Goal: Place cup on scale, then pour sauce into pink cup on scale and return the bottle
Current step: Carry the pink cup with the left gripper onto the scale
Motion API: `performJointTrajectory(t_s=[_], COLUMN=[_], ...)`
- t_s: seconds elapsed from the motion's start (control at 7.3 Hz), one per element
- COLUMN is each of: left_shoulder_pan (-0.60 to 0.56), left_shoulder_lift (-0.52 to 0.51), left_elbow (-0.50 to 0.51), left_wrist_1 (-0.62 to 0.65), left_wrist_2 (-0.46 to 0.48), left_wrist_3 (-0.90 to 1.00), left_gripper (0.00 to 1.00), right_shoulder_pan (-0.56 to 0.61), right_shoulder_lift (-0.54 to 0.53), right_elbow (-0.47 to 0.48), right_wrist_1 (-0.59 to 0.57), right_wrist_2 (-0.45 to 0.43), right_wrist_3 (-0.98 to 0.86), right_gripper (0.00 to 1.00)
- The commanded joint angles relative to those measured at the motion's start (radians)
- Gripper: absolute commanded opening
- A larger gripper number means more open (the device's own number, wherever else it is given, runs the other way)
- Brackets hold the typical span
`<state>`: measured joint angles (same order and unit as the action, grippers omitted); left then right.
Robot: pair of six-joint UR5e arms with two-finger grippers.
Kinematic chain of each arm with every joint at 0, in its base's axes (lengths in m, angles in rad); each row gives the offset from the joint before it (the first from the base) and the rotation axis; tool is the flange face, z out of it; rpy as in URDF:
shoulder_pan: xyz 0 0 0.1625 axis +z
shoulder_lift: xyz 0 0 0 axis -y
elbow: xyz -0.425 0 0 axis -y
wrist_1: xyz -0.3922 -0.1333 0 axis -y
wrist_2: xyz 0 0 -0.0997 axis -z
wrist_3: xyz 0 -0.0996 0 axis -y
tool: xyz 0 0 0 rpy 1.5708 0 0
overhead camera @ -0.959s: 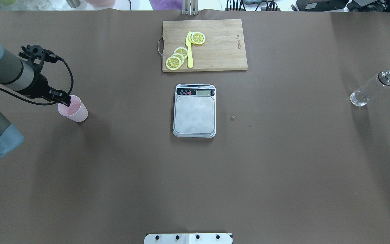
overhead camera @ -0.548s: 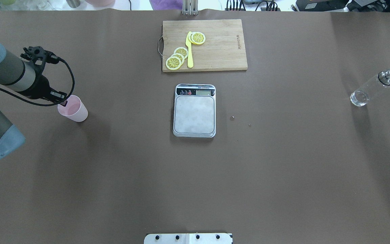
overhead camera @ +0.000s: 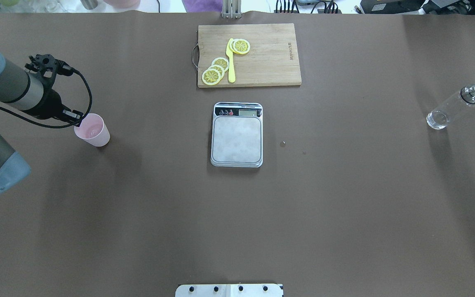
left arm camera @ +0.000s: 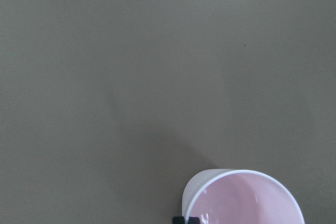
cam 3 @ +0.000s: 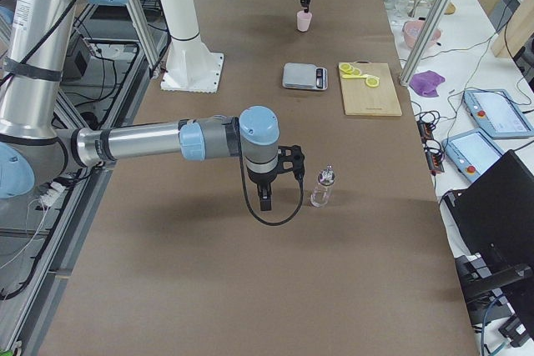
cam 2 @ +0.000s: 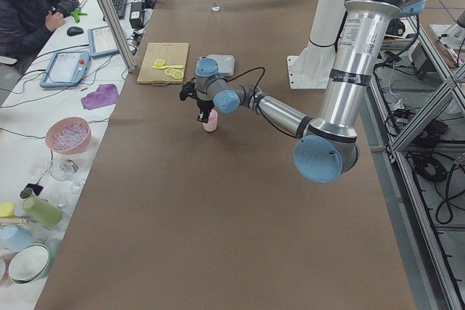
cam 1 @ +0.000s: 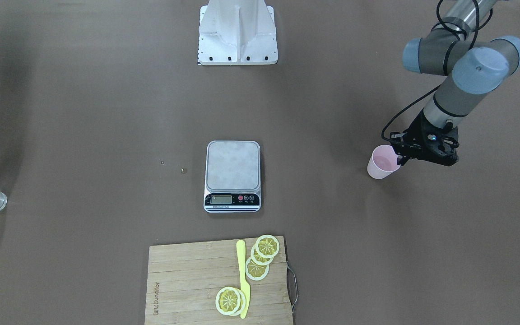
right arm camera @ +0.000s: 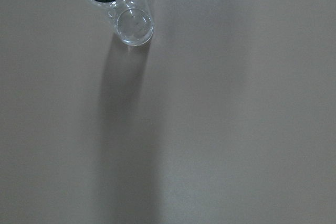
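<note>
The pale pink cup stands upright at the table's left, far from the scale. My left gripper is shut on the cup's rim on the side nearest the arm. Two black fingertips show at the rim in the left wrist view. Whether the cup's base touches the table I cannot tell. Nothing is on the steel platform of the scale. The clear bottle with its silver spout stands at the far right. My right gripper hangs beside the bottle. Whether it is open or shut I cannot tell.
A wooden cutting board with lemon slices and a yellow knife lies behind the scale. Two small specks lie right of the scale. A person sits at a side bench with bowls and cups.
The left gripper and the pink cup have shifted a little to the right, toward the scale. The bottle and the scale have not moved.
</note>
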<state>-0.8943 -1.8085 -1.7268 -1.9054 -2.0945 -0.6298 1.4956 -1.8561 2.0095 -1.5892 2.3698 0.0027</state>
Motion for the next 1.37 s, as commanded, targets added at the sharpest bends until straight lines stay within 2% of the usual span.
performJointTrajectory(t_s=[0.0,0.27,0.69,0.96,1.23], left_shoulder_pan=[0.0,0.009,0.153,0.243,0.253], left_shoulder_lift=[-0.052,-0.241,-0.421,-0.541,-0.664], left_elbow=[-0.033,-0.052,0.001,0.085,0.215], left_wrist_1=[0.034,0.265,0.284,0.283,0.279], left_wrist_2=[-0.009,-0.009,0.005,0.103,0.119], left_wrist_3=[-0.016,-0.104,-0.328,-0.424,-0.465], left_gripper=[0.0,0.0,0.0,0.0,0.0], right_shoulder_pan=[0.0,0.0,0.0,0.0,0.0], right_shoulder_lift=[0.0,0.0,0.0,0.002,0.002], right_elbow=[0.0,0.0,-0.006,-0.006,-0.006], right_wrist_1=[0.0,0.0,0.0,0.0,0.0], right_wrist_2=[0.0,0.002,0.002,0.0,0.002], right_wrist_3=[-0.001,0.0,0.0,0.0,0.0], right_gripper=[1.0,1.0,1.0,1.0,1.0])
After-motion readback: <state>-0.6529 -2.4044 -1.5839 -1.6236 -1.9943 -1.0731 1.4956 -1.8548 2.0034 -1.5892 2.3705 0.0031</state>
